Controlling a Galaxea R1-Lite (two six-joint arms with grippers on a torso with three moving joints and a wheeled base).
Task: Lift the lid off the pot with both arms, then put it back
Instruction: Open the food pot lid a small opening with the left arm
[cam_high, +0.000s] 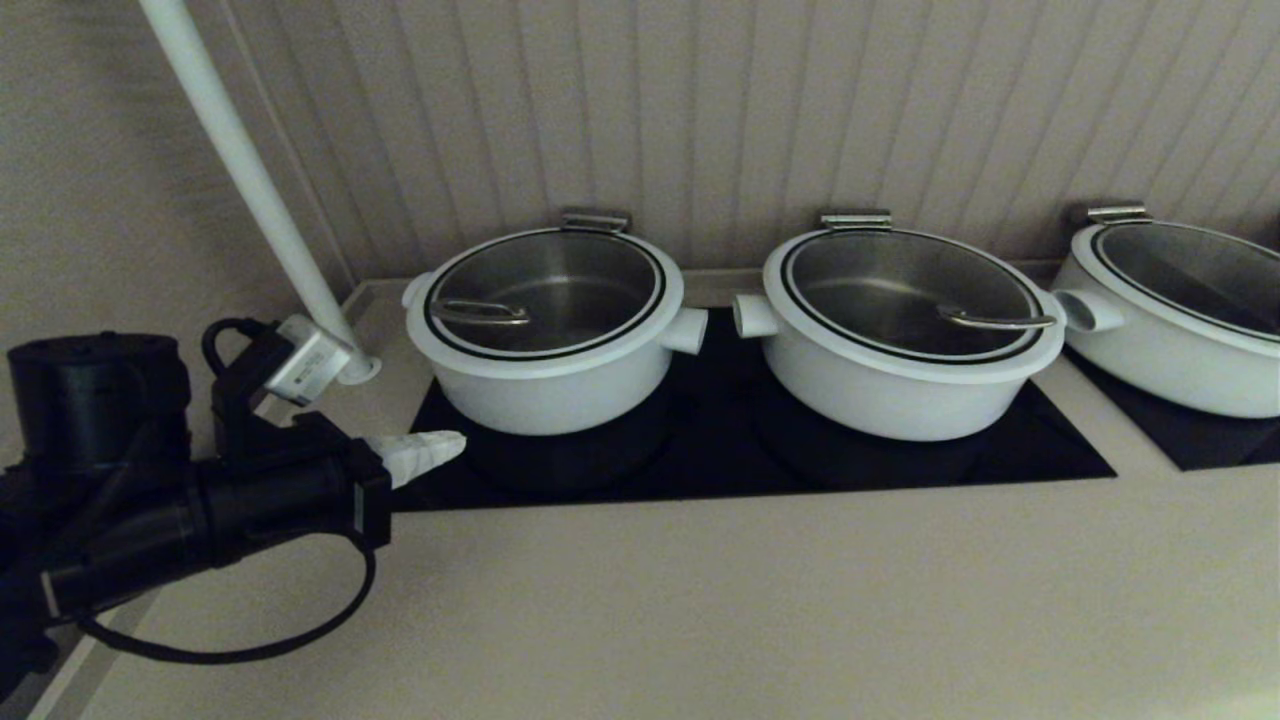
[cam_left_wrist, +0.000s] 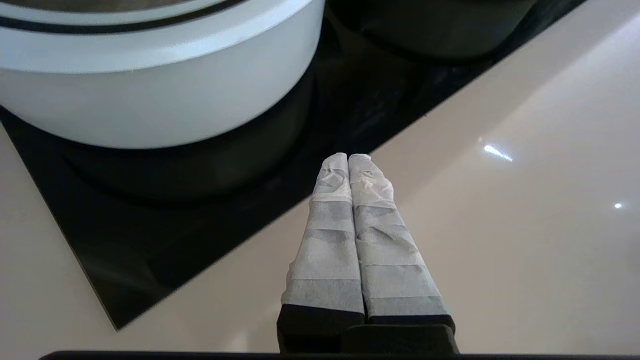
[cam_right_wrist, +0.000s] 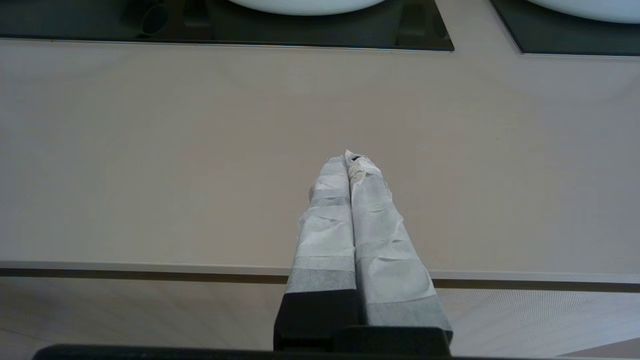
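Two grippers present, both with tape-wrapped fingers pressed together and holding nothing. Left gripper (cam_high: 445, 443) extended nearly level from the lower left of the head view, tips over the near left corner of the black cooktop panel (cam_high: 1000, 450), just beside the lower wall of the pot (cam_high: 545, 385) but not touching it. Right gripper (cam_right_wrist: 348, 160) outside the head view; seen in its wrist view over the near edge of the desk (cam_high: 760, 600), well apart from the cookware.

Broad bare desk surface between the panel's near edge and the desk's front lip. White pole (cam_high: 250, 170) slanting down to the desk just left of the pot. Narrow gap between the pot's right tube handle and the neighbouring pot (cam_high: 900, 370). Third pot (cam_high: 1175, 350) on a separate black panel at far right.

Pot: low, wide, white, seated on the left of the panel, steel interior, steel hinge clip at the rear rim. Lid (cam_high: 545, 290) seated flat on the pot: round glass, wide white rim with black ring, thin steel loop handle (cam_high: 480, 313) near its left edge.
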